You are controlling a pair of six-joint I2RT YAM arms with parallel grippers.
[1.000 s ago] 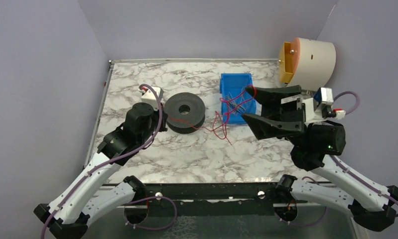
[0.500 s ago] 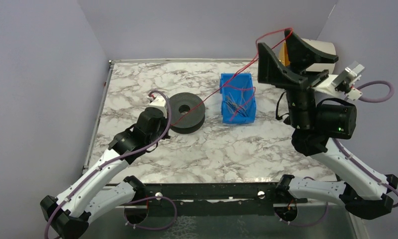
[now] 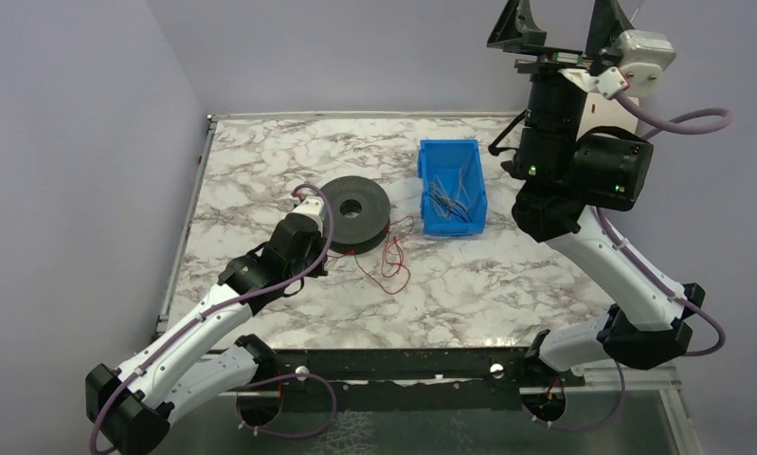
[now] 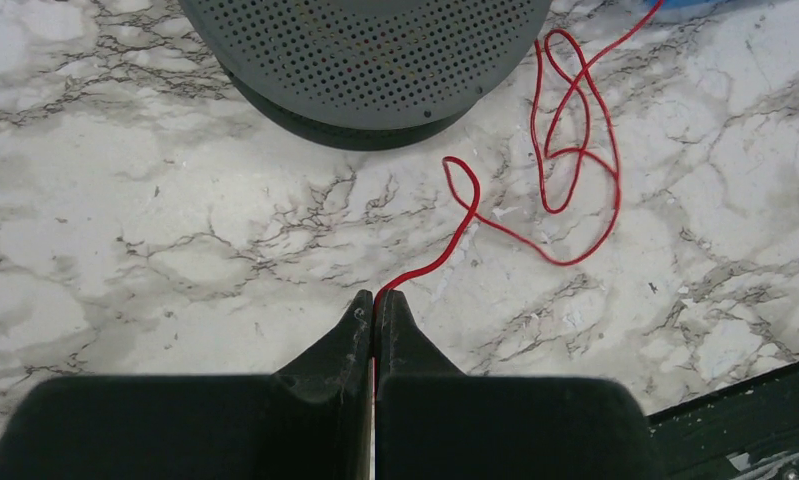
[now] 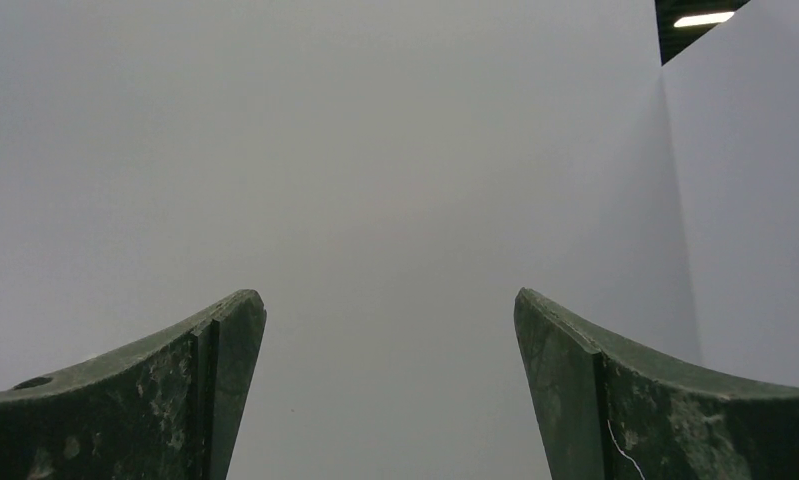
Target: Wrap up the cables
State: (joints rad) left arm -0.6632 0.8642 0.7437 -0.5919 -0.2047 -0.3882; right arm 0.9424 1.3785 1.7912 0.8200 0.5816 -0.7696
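The black spool (image 3: 352, 212) lies flat on the marble table and shows as a perforated disc in the left wrist view (image 4: 365, 50). A red cable (image 3: 389, 258) lies in loose loops on the table right of the spool, also seen in the left wrist view (image 4: 575, 130). My left gripper (image 3: 329, 248) sits at the spool's near side, shut on one end of this cable (image 4: 376, 296). Several more thin cables lie in the blue bin (image 3: 452, 187). My right gripper (image 3: 560, 15) is raised high, open and empty, and faces the bare wall (image 5: 388, 300).
The blue bin stands right of the spool at the back. Grey walls close in the table on the left, back and right. A metal rail (image 3: 200, 180) runs along the left edge and a black bar (image 3: 403, 365) along the front.
The right gripper lifted the red cable high, let it go and rose further. The cable fell in loops beside the spool. The left gripper shifted towards the spool's near side.
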